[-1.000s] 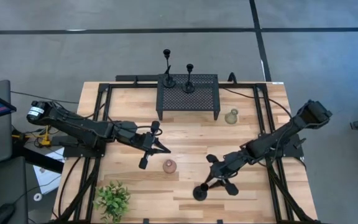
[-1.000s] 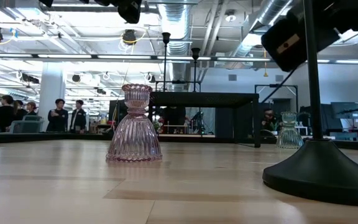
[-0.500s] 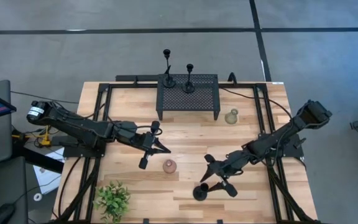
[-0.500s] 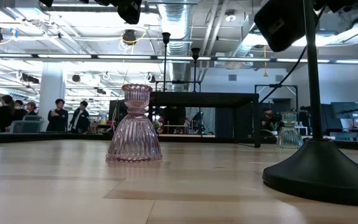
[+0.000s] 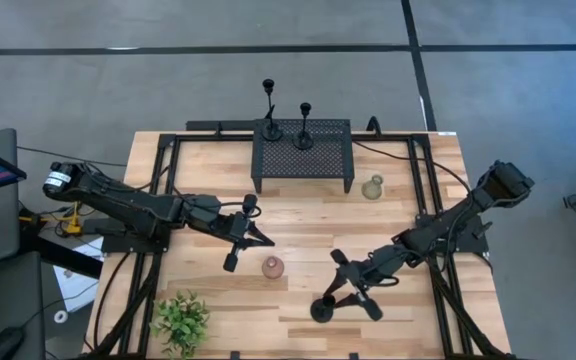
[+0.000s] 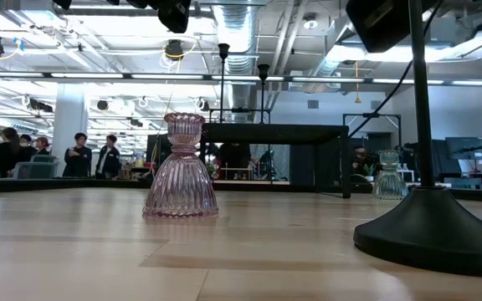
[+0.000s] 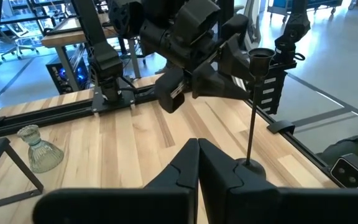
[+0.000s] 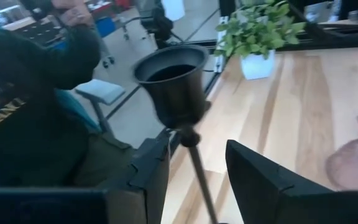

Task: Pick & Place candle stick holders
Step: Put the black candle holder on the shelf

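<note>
One tall black candlestick (image 5: 321, 310) stands on its round base on the table near the front. Its cup (image 8: 173, 71) and thin stem show in the right wrist view. My right gripper (image 5: 353, 288) is open, with one finger (image 8: 148, 171) on either side of the stem just below the cup. I see no touch. Two more black candlesticks (image 5: 270, 125) (image 5: 305, 135) stand on the black mesh rack (image 5: 303, 155) at the far edge. My left gripper (image 5: 248, 236) is shut and empty, left of the table's middle.
A pink ribbed glass holder (image 5: 272, 267) stands between the two grippers. A pale green glass holder (image 5: 372, 187) stands right of the rack. A small leafy plant (image 5: 181, 320) is at the front left corner. People stand in the room beyond the table (image 6: 78, 155).
My right gripper has risen along the candlestick's stem. In the low view its dark body has climbed toward the top of the picture. The candlestick has stayed where it was.
</note>
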Robot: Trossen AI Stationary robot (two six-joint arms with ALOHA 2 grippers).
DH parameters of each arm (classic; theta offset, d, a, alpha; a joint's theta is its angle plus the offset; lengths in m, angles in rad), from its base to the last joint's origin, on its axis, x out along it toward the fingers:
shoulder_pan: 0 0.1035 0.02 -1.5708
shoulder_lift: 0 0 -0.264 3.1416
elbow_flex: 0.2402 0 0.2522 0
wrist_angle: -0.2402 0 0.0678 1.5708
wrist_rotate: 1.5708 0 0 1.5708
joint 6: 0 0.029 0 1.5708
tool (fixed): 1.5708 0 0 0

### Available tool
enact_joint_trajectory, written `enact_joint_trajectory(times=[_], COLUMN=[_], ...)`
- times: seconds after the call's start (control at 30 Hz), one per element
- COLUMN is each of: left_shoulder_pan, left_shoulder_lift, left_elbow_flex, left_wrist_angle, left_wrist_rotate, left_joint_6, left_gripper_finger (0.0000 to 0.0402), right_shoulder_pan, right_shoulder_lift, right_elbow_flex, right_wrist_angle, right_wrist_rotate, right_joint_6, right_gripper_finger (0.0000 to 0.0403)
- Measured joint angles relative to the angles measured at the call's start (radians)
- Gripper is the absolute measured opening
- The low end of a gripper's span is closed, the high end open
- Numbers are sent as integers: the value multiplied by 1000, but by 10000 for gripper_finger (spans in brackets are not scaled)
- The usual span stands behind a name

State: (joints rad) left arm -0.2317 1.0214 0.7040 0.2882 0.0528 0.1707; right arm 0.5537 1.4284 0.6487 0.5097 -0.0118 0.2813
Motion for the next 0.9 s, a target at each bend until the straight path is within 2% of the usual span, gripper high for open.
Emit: enact_joint_trajectory(times=[0.3,0.57,0.73,0.9], left_shoulder_pan=[0,0,0,0], left_shoulder_lift=[0,0,0,0], left_elbow_flex=[0,0,0,0], left_wrist_angle=[0,-1,-1,-3], left_wrist_rotate=[0,0,0,0], left_joint_6=[-4,-4,-4,-19], left_gripper_finger=[7,6,5,6], right_shoulder_pan=[3,3,13,16], right_shoulder_lift=[1,139,144,111], right_elbow_flex=[0,20,37,37], right_wrist_angle=[-2,102,108,75], right_wrist_rotate=[16,10,9,10], right_joint_6=[0,5,6,7], right_gripper_finger=[177,185,168,120])
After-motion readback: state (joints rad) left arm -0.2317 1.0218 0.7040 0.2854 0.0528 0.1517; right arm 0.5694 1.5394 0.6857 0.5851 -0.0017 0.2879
